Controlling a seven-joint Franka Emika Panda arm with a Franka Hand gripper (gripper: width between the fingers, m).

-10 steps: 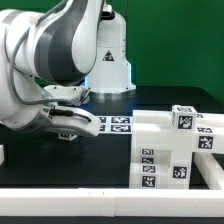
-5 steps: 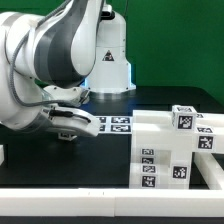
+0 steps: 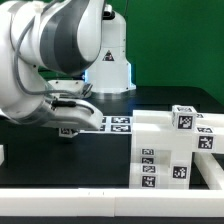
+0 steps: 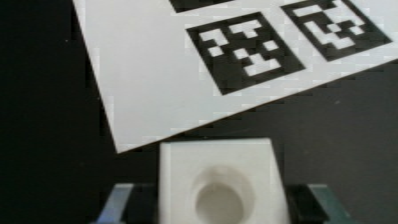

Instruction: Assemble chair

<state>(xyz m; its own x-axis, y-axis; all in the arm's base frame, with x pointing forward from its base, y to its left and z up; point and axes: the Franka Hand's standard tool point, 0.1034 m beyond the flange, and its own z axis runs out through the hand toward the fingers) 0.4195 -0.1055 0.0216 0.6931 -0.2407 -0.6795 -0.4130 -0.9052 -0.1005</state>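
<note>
Exterior view: the large glossy white robot arm (image 3: 50, 60) fills the exterior view's left and upper part, bent low over a black table (image 3: 110, 155). Behind it a white base column (image 3: 112, 55) stands under a bluish glow. On the exterior view's right sit the chair pieces (image 3: 165, 150), matte white blocks and bars with square black-and-white tags, grouped close and touching one another; a tagged block (image 3: 183, 119) rides on top toward the rear, a long bar (image 3: 150, 120) runs along the upper edge, and the tagged face of the front block looks toward the camera. A white rail (image 3: 110, 205) borders the table's near edge, and a small white piece (image 3: 3, 155) shows at the exterior view's far left edge. The marker board (image 3: 115, 124) lies flat on the table between the arm and the chair pieces. The gripper (image 3: 68, 128) hangs low just beside the board's end, apart from the chair pieces; from here the jaw gap is too small to read. Wrist view: the marker board (image 4: 231, 60) lies tilted across the frame with bold tags; the gripper (image 4: 217, 178) shows a white block between two dark fingers (image 4: 121, 205). The jaws are clenched, and that block is a held piece.
</note>
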